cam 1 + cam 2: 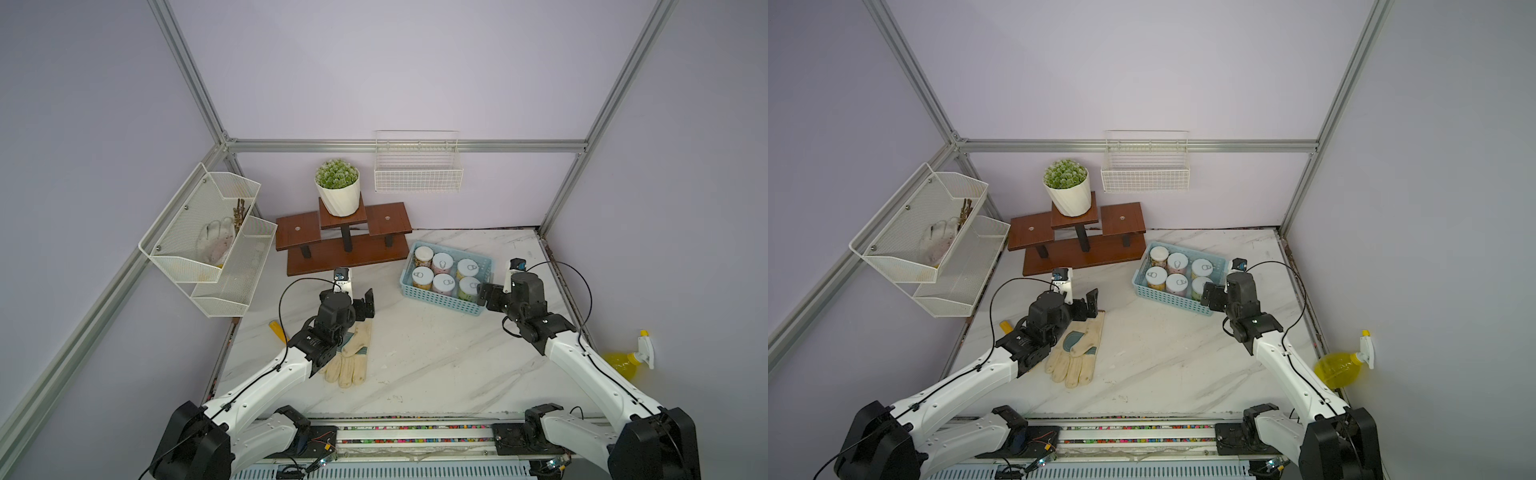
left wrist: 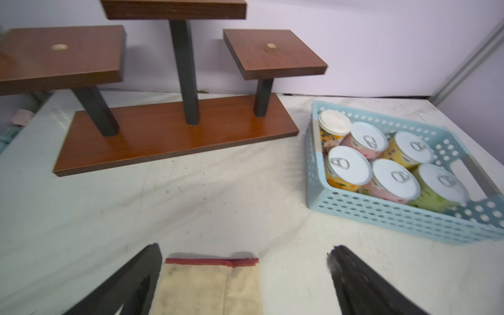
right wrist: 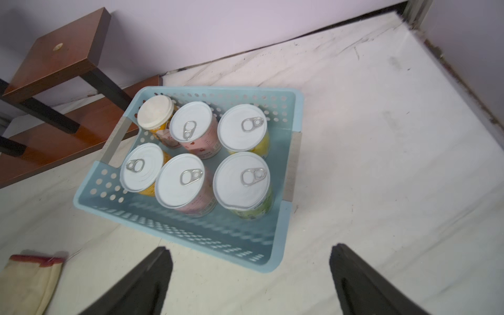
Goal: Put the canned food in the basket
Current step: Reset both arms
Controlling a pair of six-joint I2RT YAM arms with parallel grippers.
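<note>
Six cans stand upright in two rows inside the blue basket on the table, beside the wooden stand. The right gripper hovers at the basket's near corner, its fingers spread and empty, and in a top view it hides part of the green can. The left gripper is well apart from the cans, also spread, above a glove. The basket walls hide most of the labels.

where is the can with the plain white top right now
In both top views the white-topped can stands in the blue basket's far left corner, beside a pink can, nearest the wooden stand.
</note>
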